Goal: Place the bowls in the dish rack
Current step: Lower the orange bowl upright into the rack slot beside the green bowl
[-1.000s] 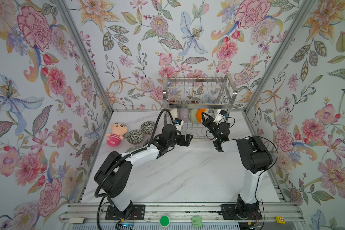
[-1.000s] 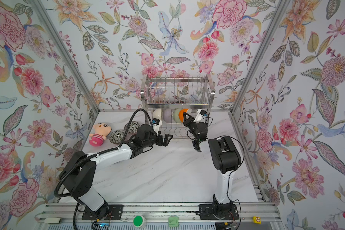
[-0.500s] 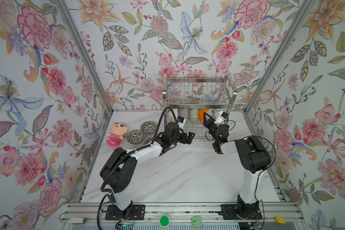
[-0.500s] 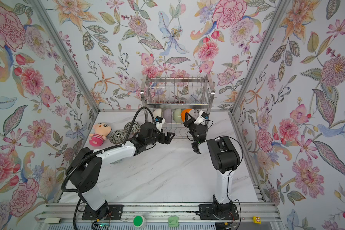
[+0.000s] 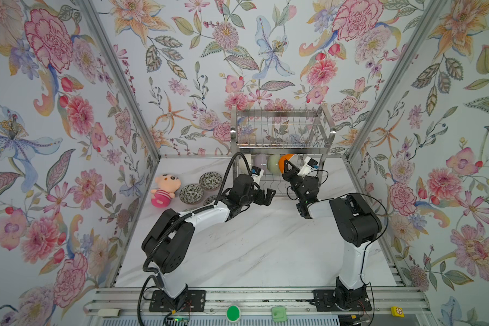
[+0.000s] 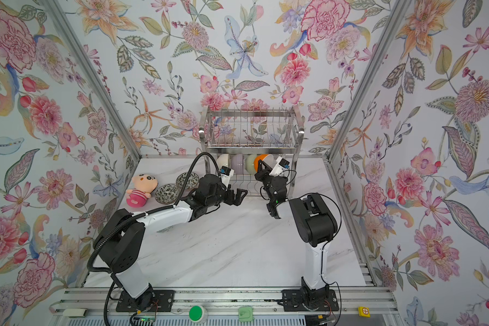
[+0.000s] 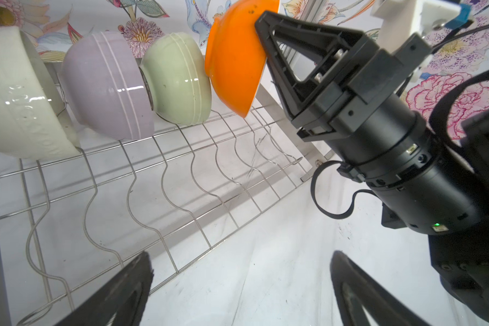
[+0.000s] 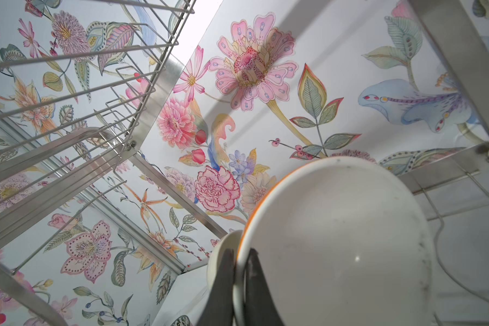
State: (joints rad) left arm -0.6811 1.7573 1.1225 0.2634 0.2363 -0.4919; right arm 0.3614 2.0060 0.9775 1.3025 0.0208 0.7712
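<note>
The steel dish rack (image 5: 282, 132) (image 6: 251, 129) stands at the back wall. On its lower wire shelf (image 7: 181, 175) lean a cream bowl (image 7: 20, 93), a lilac bowl (image 7: 105, 84) and a pale green bowl (image 7: 178, 79). Beside them is an orange-outside bowl (image 7: 234, 56) with a white inside (image 8: 336, 240), tilted just above the shelf. My right gripper (image 8: 240, 262) (image 5: 286, 166) is shut on its rim. My left gripper (image 7: 240, 282) (image 5: 268, 194) is open and empty, low in front of the shelf. Two dark-patterned bowls (image 5: 210, 180) (image 5: 191, 194) sit on the table at the left; a third (image 5: 210, 200) is partly hidden by my left arm.
A pink plush doll (image 5: 164, 189) lies at the far left next to the patterned bowls. The rack's upper tier (image 8: 68, 98) hangs over the shelf. Metal legs (image 7: 294, 135) stand at the rack's corners. Floral walls close in the marble table (image 5: 251, 248) on three sides.
My left arm and its open gripper have shifted slightly right, towards the rack's front. The right gripper has kept its hold on the orange bowl and barely moved.
</note>
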